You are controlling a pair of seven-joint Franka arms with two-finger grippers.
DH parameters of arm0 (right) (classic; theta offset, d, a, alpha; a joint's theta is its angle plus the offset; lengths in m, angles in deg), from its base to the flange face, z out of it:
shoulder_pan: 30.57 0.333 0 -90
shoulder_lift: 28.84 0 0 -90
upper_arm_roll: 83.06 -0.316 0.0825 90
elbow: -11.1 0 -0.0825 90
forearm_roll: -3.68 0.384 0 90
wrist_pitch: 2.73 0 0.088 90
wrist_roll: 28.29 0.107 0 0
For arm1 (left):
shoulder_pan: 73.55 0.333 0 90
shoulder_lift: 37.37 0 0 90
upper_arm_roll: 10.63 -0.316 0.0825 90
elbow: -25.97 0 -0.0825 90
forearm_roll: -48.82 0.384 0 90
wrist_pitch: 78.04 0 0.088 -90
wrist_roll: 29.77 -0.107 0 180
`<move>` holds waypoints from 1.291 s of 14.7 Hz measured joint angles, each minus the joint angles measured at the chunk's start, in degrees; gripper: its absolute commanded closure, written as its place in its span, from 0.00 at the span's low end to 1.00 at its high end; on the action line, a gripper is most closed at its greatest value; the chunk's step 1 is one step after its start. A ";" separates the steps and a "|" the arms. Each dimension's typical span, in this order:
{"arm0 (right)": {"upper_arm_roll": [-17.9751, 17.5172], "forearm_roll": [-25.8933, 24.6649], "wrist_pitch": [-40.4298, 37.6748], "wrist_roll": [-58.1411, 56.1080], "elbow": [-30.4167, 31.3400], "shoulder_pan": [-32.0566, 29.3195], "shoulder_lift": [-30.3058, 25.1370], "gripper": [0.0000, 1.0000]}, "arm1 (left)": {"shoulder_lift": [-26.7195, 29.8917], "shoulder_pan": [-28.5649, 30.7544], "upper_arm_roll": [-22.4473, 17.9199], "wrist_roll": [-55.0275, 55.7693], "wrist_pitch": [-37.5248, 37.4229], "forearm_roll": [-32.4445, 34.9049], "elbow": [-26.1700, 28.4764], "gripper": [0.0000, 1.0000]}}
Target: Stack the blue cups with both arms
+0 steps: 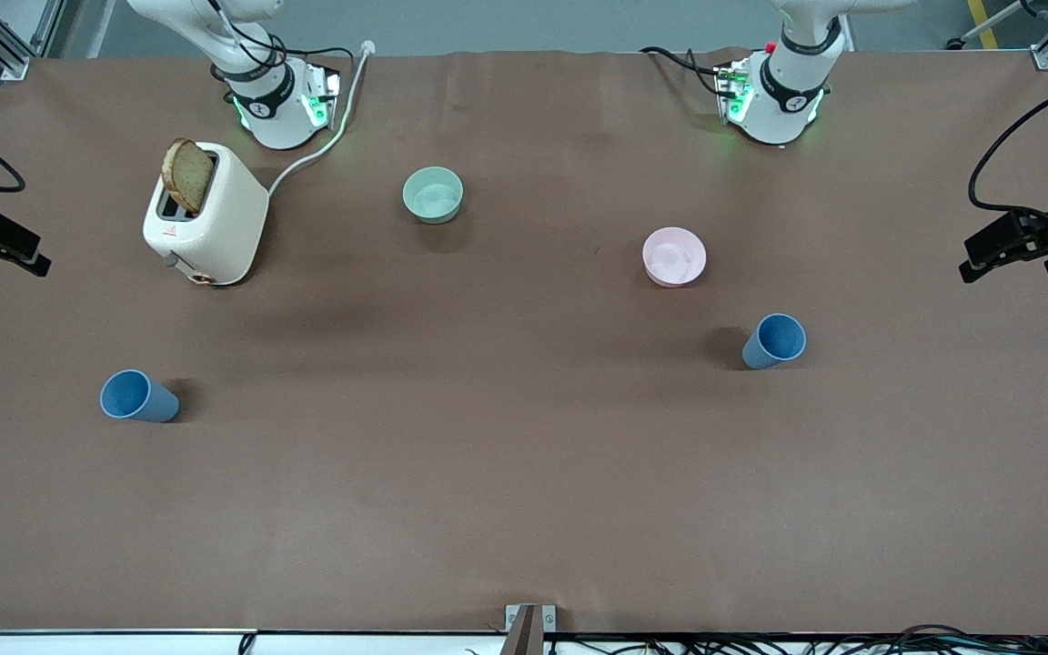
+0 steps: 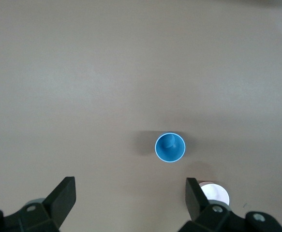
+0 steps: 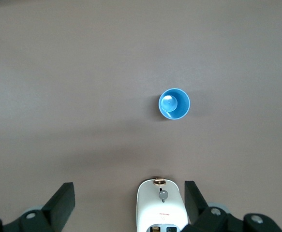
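A brown table (image 1: 524, 473) carries two matte blue tapered cups, both upright and well apart. Both grippers are cut off from the front view. The left gripper (image 2: 131, 193), fingers spread apart, hangs high over one blue cup (image 2: 170, 147). The right gripper (image 3: 129, 195), also spread, hangs over the other blue cup (image 3: 174, 103).
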 measured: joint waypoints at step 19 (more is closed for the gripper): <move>-0.05 0.00 0.01 0.00 -0.16 0.01 0.00 0.00 | -0.66 0.15 0.05 -0.05 -2.22 -0.45 0.18 0.00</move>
